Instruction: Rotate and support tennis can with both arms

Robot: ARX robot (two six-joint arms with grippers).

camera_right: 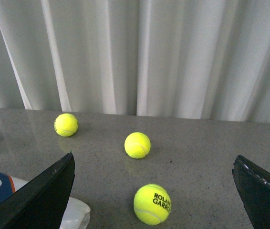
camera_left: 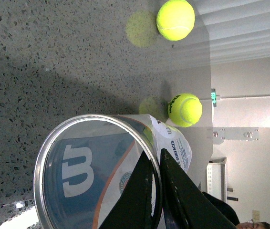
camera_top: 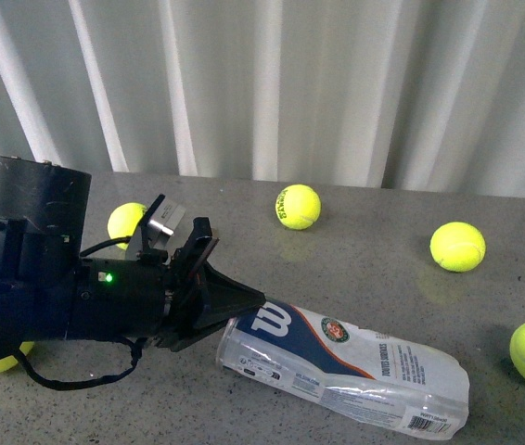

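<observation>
Left gripper (camera_left: pixel 155 157) on tennis can (camera_top: pixel 346 366) rim, right gripper (camera_right: pixel 154 157) wrist-view only, agape

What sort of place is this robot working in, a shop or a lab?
Probably an indoor test room or lab: a white curtain as backdrop, a speckled grey table, and tennis balls scattered around a tennis can.

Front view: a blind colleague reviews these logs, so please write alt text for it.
A clear tennis can lies on its side on a grey table, with the closed tip of the left gripper at its silvery rim. Five yellow tennis balls lie scattered around it, and white curtains hang behind.
</observation>
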